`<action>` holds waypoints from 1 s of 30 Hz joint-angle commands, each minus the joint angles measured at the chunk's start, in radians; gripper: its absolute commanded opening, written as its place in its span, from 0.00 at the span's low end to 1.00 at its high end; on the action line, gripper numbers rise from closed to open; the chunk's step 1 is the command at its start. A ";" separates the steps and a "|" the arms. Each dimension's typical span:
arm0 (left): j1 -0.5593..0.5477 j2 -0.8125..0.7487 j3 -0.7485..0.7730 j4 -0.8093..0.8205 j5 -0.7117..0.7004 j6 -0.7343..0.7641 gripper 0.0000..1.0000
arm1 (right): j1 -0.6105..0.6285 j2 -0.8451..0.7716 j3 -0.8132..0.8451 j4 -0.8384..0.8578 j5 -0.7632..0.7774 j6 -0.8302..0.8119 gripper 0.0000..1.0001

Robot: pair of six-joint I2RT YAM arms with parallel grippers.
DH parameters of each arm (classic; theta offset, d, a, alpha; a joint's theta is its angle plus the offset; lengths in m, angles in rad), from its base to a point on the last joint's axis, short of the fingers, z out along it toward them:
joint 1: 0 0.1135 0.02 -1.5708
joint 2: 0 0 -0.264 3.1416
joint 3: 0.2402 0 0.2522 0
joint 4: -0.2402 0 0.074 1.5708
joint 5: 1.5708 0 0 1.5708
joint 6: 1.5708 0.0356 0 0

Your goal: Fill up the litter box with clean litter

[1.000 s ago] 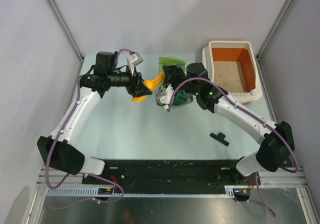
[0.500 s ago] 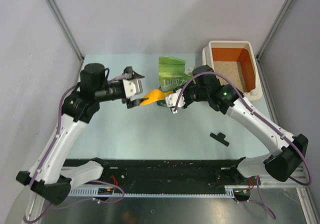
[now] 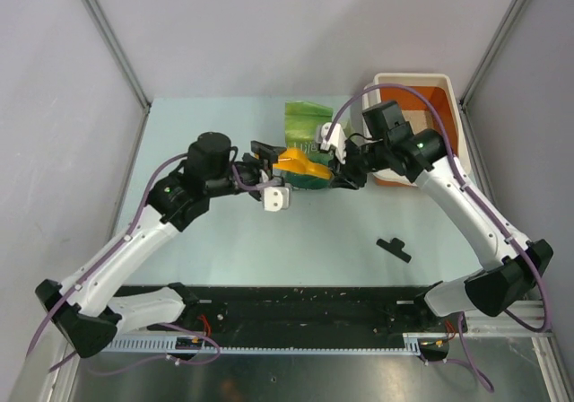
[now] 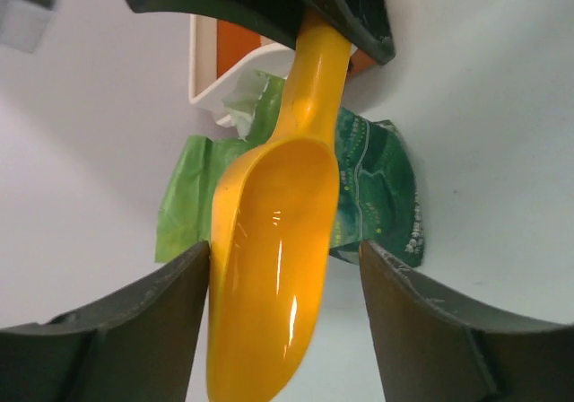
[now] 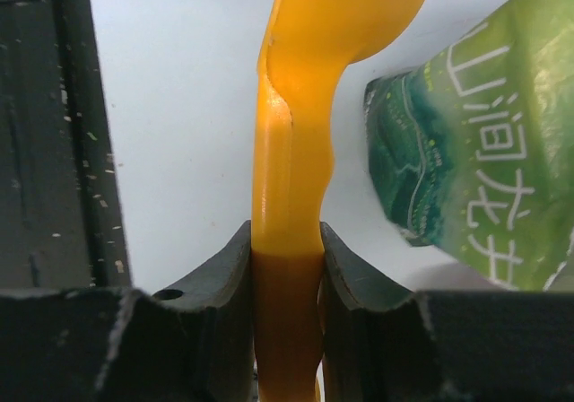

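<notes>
Handover observed: the yellow-orange plastic scoop point(image 3: 300, 163), held a second ago by the left gripper point(image 4: 282, 272), is now clamped at its handle by the right gripper point(image 5: 287, 240). The left jaws stand wide, flanking the empty bowl. They are likely about to grip it again. The orange, white-rimmed plastic litter box point(image 3: 414, 78) sits upper right in the overhead view. The green printed pouch point(image 5: 466, 142) bears white Chinese characters, not reliably legible.

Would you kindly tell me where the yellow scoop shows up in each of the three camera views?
Top external: the scoop sits mid-table, over the green bag's near end.
Left wrist: centre frame, bowl nearest, handle running upward, bag behind.
Right wrist: handle rising from the right gripper at bottom centre, bowl at the top edge, bag right.
Shared landmark: the green bag.
</notes>
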 commanded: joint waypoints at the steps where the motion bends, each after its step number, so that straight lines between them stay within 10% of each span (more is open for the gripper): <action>1: -0.075 0.032 -0.038 0.041 -0.117 0.126 0.67 | -0.037 0.004 0.090 0.004 -0.115 0.111 0.00; 17: -0.138 0.123 -0.075 0.202 -0.171 0.269 0.46 | -0.067 0.002 0.050 -0.002 -0.223 0.185 0.00; 25: -0.141 0.182 -0.065 0.222 -0.220 0.278 0.00 | -0.115 0.001 0.095 0.001 -0.266 0.188 0.00; 30: -0.094 0.200 0.008 0.222 -0.208 -0.008 0.00 | -0.258 0.005 0.176 0.145 -0.285 0.451 0.59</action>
